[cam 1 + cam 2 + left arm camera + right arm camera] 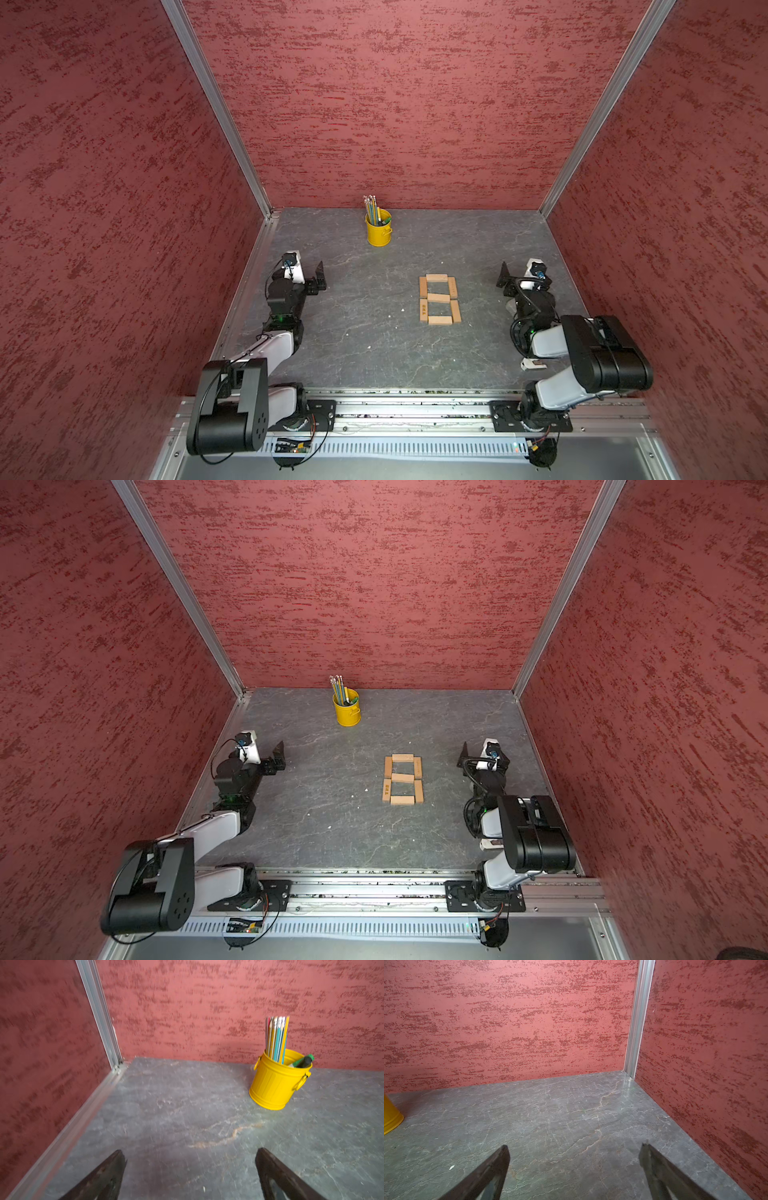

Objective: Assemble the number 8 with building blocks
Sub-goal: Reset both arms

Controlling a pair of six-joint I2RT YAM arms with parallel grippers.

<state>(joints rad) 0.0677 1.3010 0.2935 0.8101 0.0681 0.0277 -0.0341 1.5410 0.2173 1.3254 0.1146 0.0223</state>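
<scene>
Seven light-tan building blocks lie flat on the grey slab as the number 8 (pixel 439 298) (pixel 402 779), right of centre in both top views. The middle crosswise block (pixel 439 298) sits slightly skewed. One lengthwise block (pixel 424 310) at the lower left of the figure bears dark lettering. My left gripper (pixel 319 279) (pixel 190 1153) hovers far to the left of the figure, open and empty. My right gripper (pixel 503 276) (pixel 574 1149) is to the figure's right, open and empty. Neither wrist view shows any block.
A yellow bucket (pixel 378 230) (pixel 276 1082) with pencils stands near the back wall, left of the figure; its edge shows in the right wrist view (pixel 390 1115). Red walls close three sides. An aluminium rail (pixel 415 405) runs along the front.
</scene>
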